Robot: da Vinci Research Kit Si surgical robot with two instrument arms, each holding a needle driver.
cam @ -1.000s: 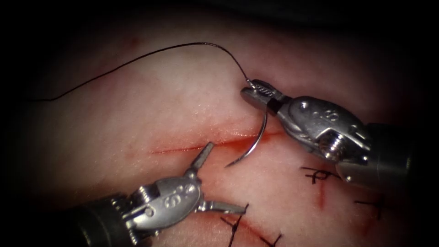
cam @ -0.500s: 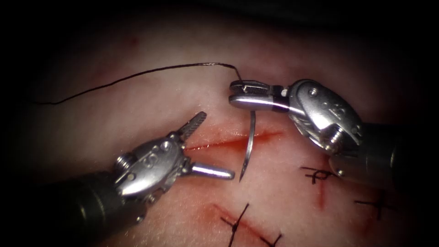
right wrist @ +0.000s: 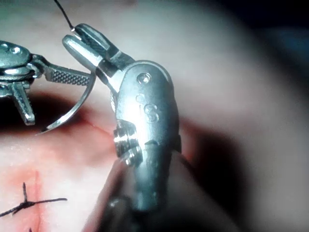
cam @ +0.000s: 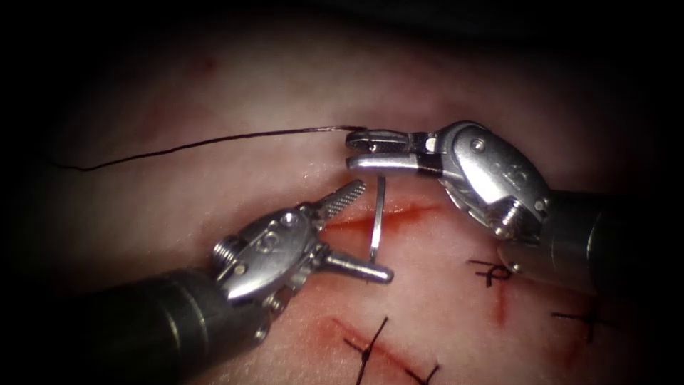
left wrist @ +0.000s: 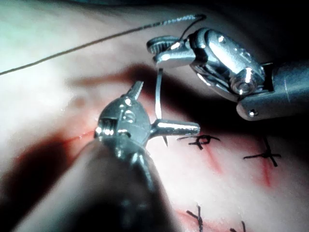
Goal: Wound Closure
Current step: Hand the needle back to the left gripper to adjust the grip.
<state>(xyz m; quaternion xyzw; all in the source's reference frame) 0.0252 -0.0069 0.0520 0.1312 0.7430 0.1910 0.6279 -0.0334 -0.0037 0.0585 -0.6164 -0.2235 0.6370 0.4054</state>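
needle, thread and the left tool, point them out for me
needle (cam: 377, 214), endoscope view, mid-shaft below the right tool's jaws
thread (cam: 214, 141), endoscope view, middle of the dark strand
left tool (cam: 354, 228), endoscope view, between its open jaw tips

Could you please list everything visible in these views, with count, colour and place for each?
tissue: one, pale pink, under all else.
cut: one, red open line across the middle, red fluid along it.
needle: one, silver, curved, held near its thread end, hanging over the cut between the left tool's jaws, tip free of the tissue.
thread: one, black, running left from the needle's end across the tissue.
finished stitches: several, black knots on closed red cuts below and to the right.
left tool: one, silver, jaws open, holding nothing.
right tool: one, silver, jaws shut on the needle.
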